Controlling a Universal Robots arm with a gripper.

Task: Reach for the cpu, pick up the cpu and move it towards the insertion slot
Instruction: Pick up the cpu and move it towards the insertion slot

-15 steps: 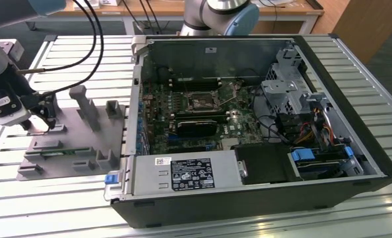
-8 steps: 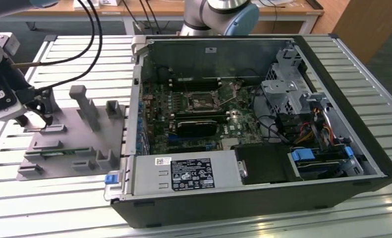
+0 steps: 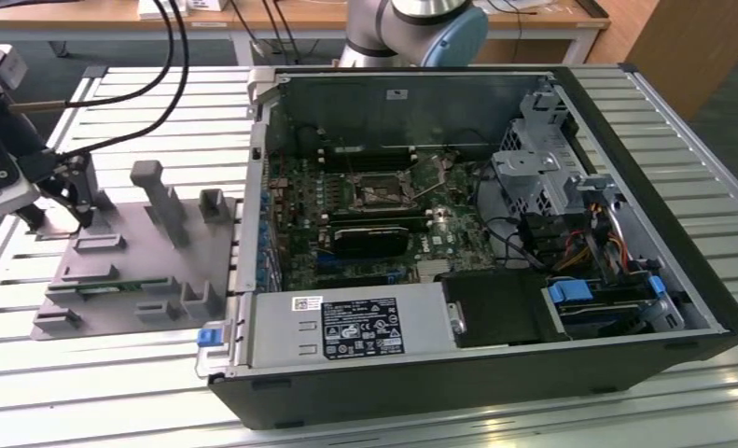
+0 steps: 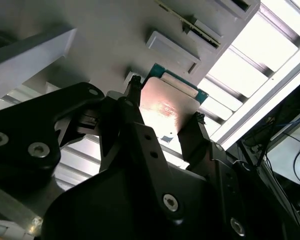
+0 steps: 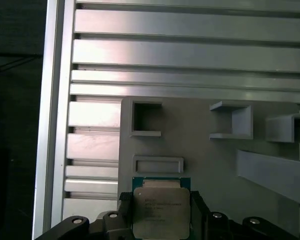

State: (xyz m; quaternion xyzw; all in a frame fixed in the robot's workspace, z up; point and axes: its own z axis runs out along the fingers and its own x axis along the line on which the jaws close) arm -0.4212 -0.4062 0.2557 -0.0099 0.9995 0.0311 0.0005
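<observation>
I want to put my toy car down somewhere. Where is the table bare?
Bare slats of the table lie in front of the grey fixture plate, and on the exterior view's right of the computer case. Crowded: the plate, where the gripper grips the cpu, and inside the case.

My fingers (image 4: pixel 132 105) press two opposite edges of the cpu (image 5: pixel 161 210), a flat square lying face up, pale silver with a thin green rim, over a corner of the grey fixture plate (image 5: pixel 205 160). The insertion slot (image 3: pixel 379 193), a dark centre in a silver bracket, lies well apart on the motherboard (image 3: pixel 297 215).
</observation>
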